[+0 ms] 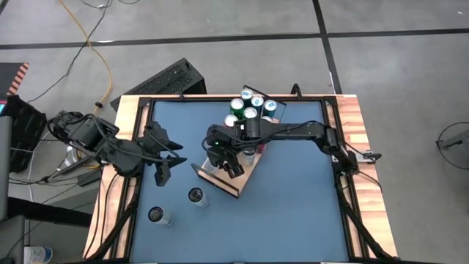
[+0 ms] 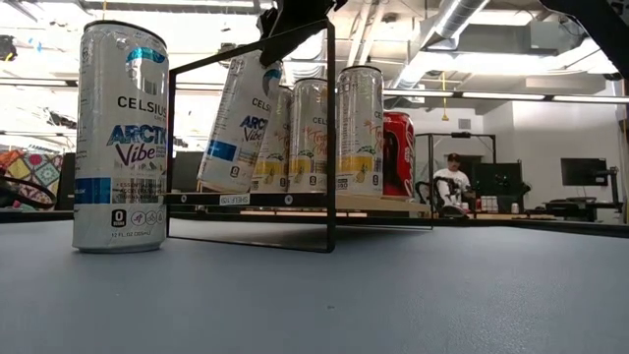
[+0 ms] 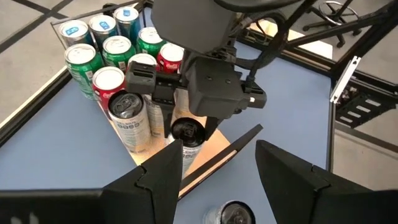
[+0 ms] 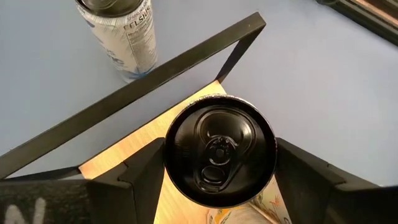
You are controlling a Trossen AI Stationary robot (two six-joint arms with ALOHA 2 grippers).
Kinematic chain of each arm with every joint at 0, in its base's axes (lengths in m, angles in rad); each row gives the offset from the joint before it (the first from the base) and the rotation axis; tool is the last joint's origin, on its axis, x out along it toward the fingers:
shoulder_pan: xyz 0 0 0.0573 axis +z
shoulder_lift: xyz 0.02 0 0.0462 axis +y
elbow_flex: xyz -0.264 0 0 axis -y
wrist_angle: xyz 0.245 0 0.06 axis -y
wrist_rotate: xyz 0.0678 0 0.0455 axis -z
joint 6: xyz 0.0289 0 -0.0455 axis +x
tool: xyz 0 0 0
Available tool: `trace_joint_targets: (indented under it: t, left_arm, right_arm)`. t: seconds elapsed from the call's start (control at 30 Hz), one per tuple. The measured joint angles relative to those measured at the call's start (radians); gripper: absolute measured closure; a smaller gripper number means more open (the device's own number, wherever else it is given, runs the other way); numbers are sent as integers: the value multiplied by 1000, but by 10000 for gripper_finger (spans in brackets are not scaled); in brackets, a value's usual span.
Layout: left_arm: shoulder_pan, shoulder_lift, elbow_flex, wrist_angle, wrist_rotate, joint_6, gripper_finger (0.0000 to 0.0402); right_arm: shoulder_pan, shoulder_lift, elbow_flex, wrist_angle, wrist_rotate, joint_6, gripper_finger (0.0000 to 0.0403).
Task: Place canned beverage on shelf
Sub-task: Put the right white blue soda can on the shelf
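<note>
A slim white Celsius can (image 4: 219, 158) with a black top stands tilted at the near end of the light-wood shelf (image 1: 248, 177). My right gripper (image 1: 229, 163) is shut on it from above. The shelf's far end holds several upright cans (image 1: 250, 108), and more stand beside the tilted one (image 2: 334, 128). A thin black wire rail (image 2: 329, 128) frames the shelf. Two more cans (image 1: 196, 196) (image 1: 157, 215) stand on the blue tabletop near the front. My left gripper (image 1: 167, 167) hovers open at the table's left, with nothing between its fingers. My right gripper pinches the can's upper wall just under the rim (image 4: 166, 168), one finger on each opposite side. The fingers (image 4: 305, 180) slant down from above. The can leans with its top toward the neighbouring cans, and its bottom (image 2: 218, 185) rests on the shelf board.
A Celsius can (image 2: 120, 138) stands on the tabletop just in front of the shelf's rail corner (image 4: 249, 28). The table has a wooden rim (image 1: 352, 125). Open blue surface lies at the front right (image 1: 293, 213). A person sits in the room beyond (image 2: 452, 182).
</note>
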Motion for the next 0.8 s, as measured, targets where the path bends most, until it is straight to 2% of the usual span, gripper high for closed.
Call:
trace_joint_targets:
  t: [0.33, 0.67, 0.8]
  left_arm:
    - [0, 0, 0, 0, 34, 23, 214]
    - [0, 0, 0, -17, -15, 24, 214]
    - [0, 0, 0, -40, -69, 14, 214]
  right_arm:
    - [-5, 3, 79, -18, 3, 8, 131]
    - [1, -2, 116, -62, 14, 11, 131]
    - [40, -58, 107, -2, 103, 72, 147]
